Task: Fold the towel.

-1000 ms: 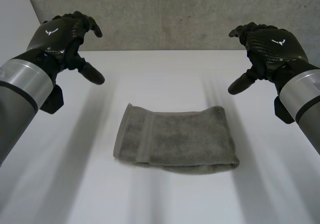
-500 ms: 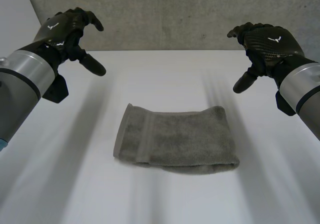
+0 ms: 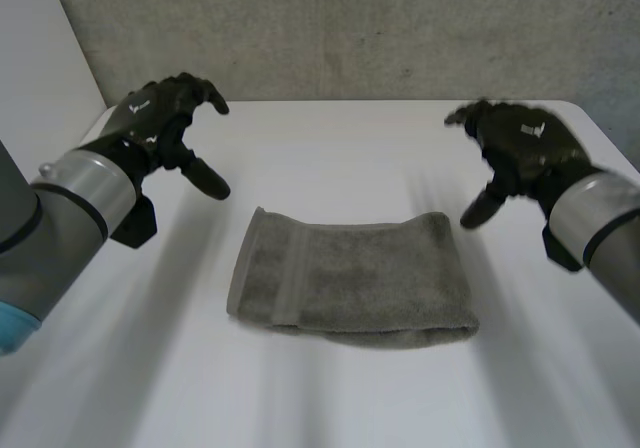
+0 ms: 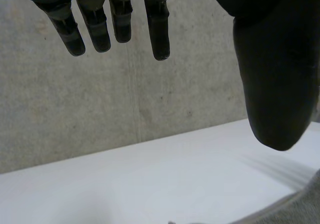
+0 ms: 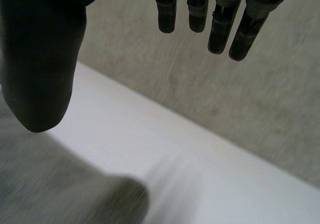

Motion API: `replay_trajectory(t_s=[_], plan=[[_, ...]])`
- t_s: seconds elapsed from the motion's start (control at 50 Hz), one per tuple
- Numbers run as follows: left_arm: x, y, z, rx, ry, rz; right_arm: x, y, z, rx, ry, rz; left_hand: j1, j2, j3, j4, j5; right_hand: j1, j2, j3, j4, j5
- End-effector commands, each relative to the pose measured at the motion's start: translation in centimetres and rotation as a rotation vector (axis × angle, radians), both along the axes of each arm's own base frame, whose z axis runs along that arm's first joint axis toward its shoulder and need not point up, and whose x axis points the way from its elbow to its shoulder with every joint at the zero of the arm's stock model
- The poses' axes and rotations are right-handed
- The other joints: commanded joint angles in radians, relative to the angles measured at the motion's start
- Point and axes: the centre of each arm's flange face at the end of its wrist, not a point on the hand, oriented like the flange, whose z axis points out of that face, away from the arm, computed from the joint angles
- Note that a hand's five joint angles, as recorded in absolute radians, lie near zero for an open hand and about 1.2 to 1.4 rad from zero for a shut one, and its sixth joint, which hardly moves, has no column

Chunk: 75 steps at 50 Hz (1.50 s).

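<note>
White desk [image 3: 330,138] is carrying one item: a grey towel [image 3: 350,280], lying flat around the middle. Towel is sitting folded into a rough rectangle, with layers stacking along the near edge. A stitched hem band is running across it near the robot's-left end. White surface is showing on all sides of the towel.

No readable text, numbers or labels. The only markings are logos. There's a small white emblem [image 3: 143,107] on the back of the left hand [image 3: 160,120], upper left of the frame. It's a winged shape with no letters. A similar white mark [image 3: 527,128] sits on the back of the right hand [image 3: 520,146], upper right of the frame, too blurred to make out.
</note>
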Motion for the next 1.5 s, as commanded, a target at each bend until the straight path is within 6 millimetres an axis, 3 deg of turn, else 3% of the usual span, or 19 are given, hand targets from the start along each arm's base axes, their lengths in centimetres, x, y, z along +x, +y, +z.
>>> replay_trajectory(t_s=[0.02, 0.22, 0.5, 0.62, 0.74, 0.76, 0.9, 0.94, 1.04, 1.08, 1.12, 1.14, 1.18, 1.2, 1.24, 1.26, 1.3, 1.48, 1.5], plan=[[0.1, 0.2, -2.4, 0.003, -0.002, 0.0, -0.6, 1.3, -4.5, 0.1, 0.027, -0.005, -0.07, -0.061, -0.065, -0.067, -0.055, -0.053, -0.065, -0.066, -0.077, -0.059], [0.1, 0.1, -3.7, -0.002, -0.002, 0.002, -0.9, 3.7, -8.9, 0.176, 0.077, 0.061, -0.07, -0.061, -0.065, -0.067, -0.055, 0.054, 0.042, 0.04, 0.029, 0.048], [0.1, -0.1, -4.1, 0.009, -0.007, 0.003, -1.4, 3.0, -12.7, 0.173, 0.201, 0.072, -0.07, -0.061, -0.065, -0.067, -0.055, 0.338, 0.327, 0.325, 0.314, 0.333], [0.2, 0.1, -4.3, 0.015, -0.009, 0.005, -1.5, 2.9, -12.8, 0.169, 0.207, 0.07, -0.07, -0.061, -0.065, -0.067, -0.055, 0.486, 0.474, 0.472, 0.461, 0.48], [0.2, 0.1, -4.3, 0.014, -0.007, 0.005, -1.7, 2.8, -12.9, 0.161, 0.228, 0.071, -0.07, -0.061, -0.065, -0.067, -0.055, 0.923, 0.912, 0.91, 0.899, 0.917], [0.2, 0.1, -4.3, 0.014, -0.007, 0.005, -1.8, 2.6, -12.9, 0.154, 0.237, 0.063, -0.07, -0.061, -0.065, -0.067, -0.055, 1.112, 1.1, 1.099, 1.088, 1.106], [0.2, 0.1, -4.3, 0.014, -0.007, 0.005, -3.6, -0.1, -11.6, 0.087, 0.278, -0.005, -0.07, -0.061, -0.065, -0.067, -0.055, 1.169, 1.157, 1.155, 1.144, 1.163], [0.1, 0.0, -4.2, 0.011, -0.007, 0.005, -3.6, -1.4, -10.1, 0.023, 0.299, -0.012, -0.07, -0.061, -0.065, -0.067, -0.055, 1.169, 1.157, 1.155, 1.144, 1.163], [0.1, 0.0, -4.1, 0.007, -0.004, 0.005, -3.2, -1.8, -8.6, -0.023, 0.329, -0.001, -0.07, -0.061, -0.065, -0.067, -0.055, 1.169, 1.157, 1.155, 1.144, 1.163], [0.1, 0.0, -4.1, 0.007, -0.006, 0.003, -2.2, -1.3, -7.8, -0.038, 0.333, 0.036, -0.07, -0.061, -0.065, -0.067, -0.055, 1.169, 1.157, 1.155, 1.144, 1.163], [0.1, -0.1, -4.1, 0.005, -0.005, 0.005, 1.5, 1.3, -6.3, -0.069, 0.328, 0.169, -0.07, -0.061, -0.065, -0.067, -0.055, 1.169, 1.157, 1.155, 1.144, 1.163], [0.1, 0.0, -4.0, 0.004, -0.004, 0.005, 1.5, 1.3, -6.3, -0.069, 0.328, 0.17, -0.07, -0.061, -0.065, -0.067, -0.055, 1.169, 1.157, 1.155, 1.144, 1.163], [0.1, 0.0, -3.9, 0.002, -0.004, 0.005, 4.6, 3.9, -6.0, -0.092, 0.327, 0.28, -0.07, -0.061, -0.065, -0.067, -0.055, 1.169, 1.157, 1.155, 1.144, 1.163], [0.1, 0.0, -3.9, 0.002, -0.004, 0.005, 4.6, 3.9, -6.0, -0.092, 0.327, 0.281, -0.07, -0.061, -0.065, -0.067, -0.055, 1.169, 1.157, 1.155, 1.144, 1.163], [0.2, 0.1, -3.9, 0.002, -0.004, 0.005, 7.5, 6.5, -6.3, -0.112, 0.34, 0.352, -0.07, -0.061, -0.065, -0.067, -0.055, 1.169, 1.157, 1.155, 1.144, 1.163], [0.2, 0.1, -3.9, 0.002, -0.004, 0.005, 7.5, 6.5, -6.4, -0.112, 0.34, 0.353, -0.07, -0.061, -0.065, -0.067, -0.055, 1.169, 1.157, 1.155, 1.144, 1.163], [0.2, 0.0, -4.0, 0.004, -0.003, 0.006, 10.6, 9.8, -7.1, -0.131, 0.356, 0.435, -0.07, -0.061, -0.065, -0.067, -0.055, 1.169, 1.157, 1.155, 1.144, 1.163], [0.2, 0.1, -4.0, 0.004, -0.003, 0.008, 13.7, 13.2, -10.9, -0.088, 0.409, 0.544, -0.07, -0.061, -0.065, -0.067, -0.055, 1.143, 1.132, 1.13, 1.119, 1.137], [0.2, 0.1, -4.0, 0.004, -0.003, 0.008, 14.0, 13.6, -11.4, -0.083, 0.416, 0.56, -0.07, -0.061, -0.065, -0.067, -0.055, 1.033, 1.021, 1.02, 1.009, 1.027]])
